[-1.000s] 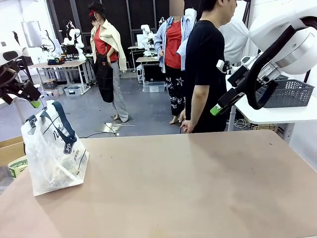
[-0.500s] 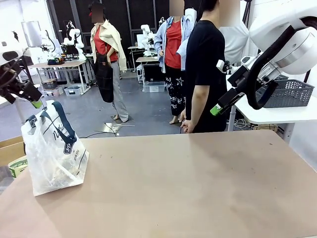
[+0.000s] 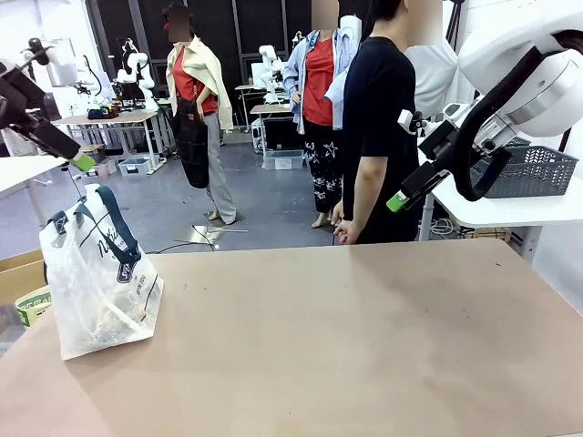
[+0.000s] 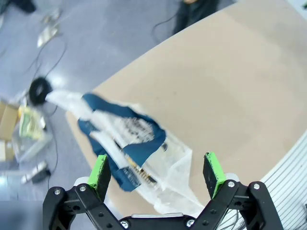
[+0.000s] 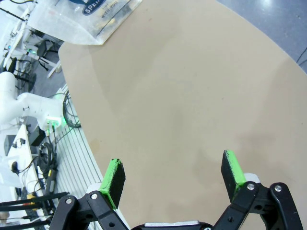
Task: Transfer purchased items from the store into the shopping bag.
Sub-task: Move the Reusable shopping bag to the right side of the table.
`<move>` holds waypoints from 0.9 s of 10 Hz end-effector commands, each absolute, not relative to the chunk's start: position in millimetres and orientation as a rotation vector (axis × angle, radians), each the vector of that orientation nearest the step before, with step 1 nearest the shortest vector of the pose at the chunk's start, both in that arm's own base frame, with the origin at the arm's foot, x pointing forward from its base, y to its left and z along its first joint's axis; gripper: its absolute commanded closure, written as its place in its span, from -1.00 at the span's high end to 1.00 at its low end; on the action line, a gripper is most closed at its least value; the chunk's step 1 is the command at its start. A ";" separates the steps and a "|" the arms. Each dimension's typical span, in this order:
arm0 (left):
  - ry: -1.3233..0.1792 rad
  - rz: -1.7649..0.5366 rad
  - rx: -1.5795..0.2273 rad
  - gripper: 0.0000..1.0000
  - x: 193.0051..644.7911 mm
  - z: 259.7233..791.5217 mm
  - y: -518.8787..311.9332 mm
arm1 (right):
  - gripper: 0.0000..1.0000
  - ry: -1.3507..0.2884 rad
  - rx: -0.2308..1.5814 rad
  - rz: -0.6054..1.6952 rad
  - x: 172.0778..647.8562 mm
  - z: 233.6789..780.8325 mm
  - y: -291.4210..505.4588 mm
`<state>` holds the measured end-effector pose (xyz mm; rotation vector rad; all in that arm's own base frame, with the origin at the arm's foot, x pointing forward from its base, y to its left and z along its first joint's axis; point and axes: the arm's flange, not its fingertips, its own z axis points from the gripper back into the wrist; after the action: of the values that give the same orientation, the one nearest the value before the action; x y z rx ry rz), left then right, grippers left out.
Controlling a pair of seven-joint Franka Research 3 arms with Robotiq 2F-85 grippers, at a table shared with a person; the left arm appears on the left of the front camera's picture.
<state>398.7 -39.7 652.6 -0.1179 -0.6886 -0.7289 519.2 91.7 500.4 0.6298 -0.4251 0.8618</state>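
Observation:
The shopping bag, clear plastic with navy strap handles, stands at the table's left edge. A pale, brownish jumble of purchased items shows through its lower part. My left gripper hangs well above the bag, apart from it; in the left wrist view the bag lies below the open left gripper, whose green pads are wide apart with nothing between them. My right gripper is raised at the far right, above the table. The right gripper is open over bare tabletop, with the bag far off.
A person in a black shirt stands at the far edge, hand low by the table. A dark grey mesh basket sits on a white side table at right. Cardboard and a green-printed pack lie off the table's left.
My left gripper has risen and shifted slightly right, farther above the bag. The right arm, the bag and the person have stayed put.

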 end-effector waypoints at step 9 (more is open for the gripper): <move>-0.696 -1.195 -0.362 1.00 444.5 596.2 -89.1 | 1.00 -0.418 0.636 0.843 519.5 502.7 94.3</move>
<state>444.6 -92.7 592.6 -0.3728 -0.6604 -1.1866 519.2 92.0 500.4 0.6299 -0.4249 0.8622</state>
